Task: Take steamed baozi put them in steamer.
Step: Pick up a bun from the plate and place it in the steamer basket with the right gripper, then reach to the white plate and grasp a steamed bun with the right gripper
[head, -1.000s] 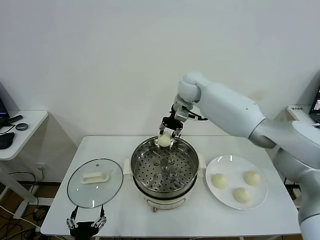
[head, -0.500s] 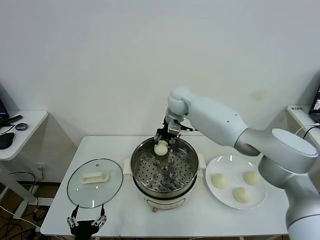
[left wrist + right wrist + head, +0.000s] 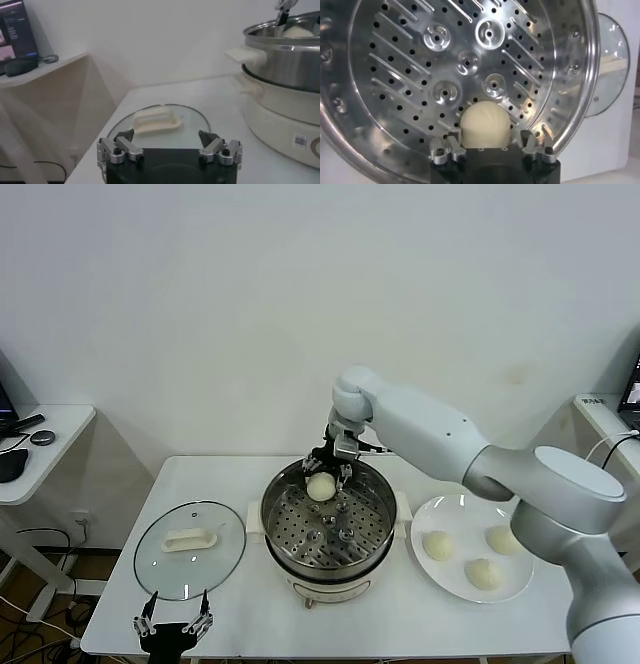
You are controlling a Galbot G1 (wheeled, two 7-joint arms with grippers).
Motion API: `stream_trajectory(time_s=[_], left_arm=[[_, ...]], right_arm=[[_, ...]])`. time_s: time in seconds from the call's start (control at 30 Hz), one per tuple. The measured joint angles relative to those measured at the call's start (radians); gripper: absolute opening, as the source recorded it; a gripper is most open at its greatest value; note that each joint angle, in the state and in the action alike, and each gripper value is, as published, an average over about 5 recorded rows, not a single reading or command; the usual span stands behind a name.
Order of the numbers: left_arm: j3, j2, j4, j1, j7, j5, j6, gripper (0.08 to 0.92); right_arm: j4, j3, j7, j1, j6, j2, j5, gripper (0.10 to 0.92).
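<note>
Over the back of the steamer (image 3: 327, 519), my right gripper (image 3: 321, 475) is letting go of one baozi (image 3: 319, 487) on the perforated tray, its jaws low, I judge, for a gentle release. Being round, it has no long axis. Three baozi wait on the plate (image 3: 455, 580). My left gripper (image 3: 169, 148) idles open near the glass lid (image 3: 190, 548).

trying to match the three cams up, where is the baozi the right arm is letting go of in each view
Head view: the baozi sits between the right gripper's opening jaws, at the far side of the steamer.
Left wrist view: only its top shows above the steamer rim.
Right wrist view: between the jaws, on the perforated tray.
Shared landmark: the steamer; the glass lid too.
</note>
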Motion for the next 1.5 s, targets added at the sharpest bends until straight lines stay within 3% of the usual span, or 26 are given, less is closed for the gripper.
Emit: stream_trajectory(time_s=[0.4,0.9,1.17,1.5], left_arm=[[0.003,-0.003,-0.005,-0.002,0.003,0.003,0.002,0.823],[-0.016,0.005,-0.012,-0.015,0.023,-0.012,0.019,0.823],[-0.027,0.017,-0.005,-0.013,0.030,-0.019,0.025,0.823],[-0.054,0.011,0.006,-0.012,0.042,-0.026,0.031,0.823]], right_arm=[[0.109,0.050,-0.055,0.105,-0.189,-0.158,0.186,0.823],[0.303,0.087,-0.088,0.080,-0.790,-0.561,0.323,0.823],[0.369,0.172,-0.113,-0.111,-1.005,-0.661,0.314,0.823],[0.361,0.266,-0.111,-0.315,-1.091,-0.647,0.235,0.823]])
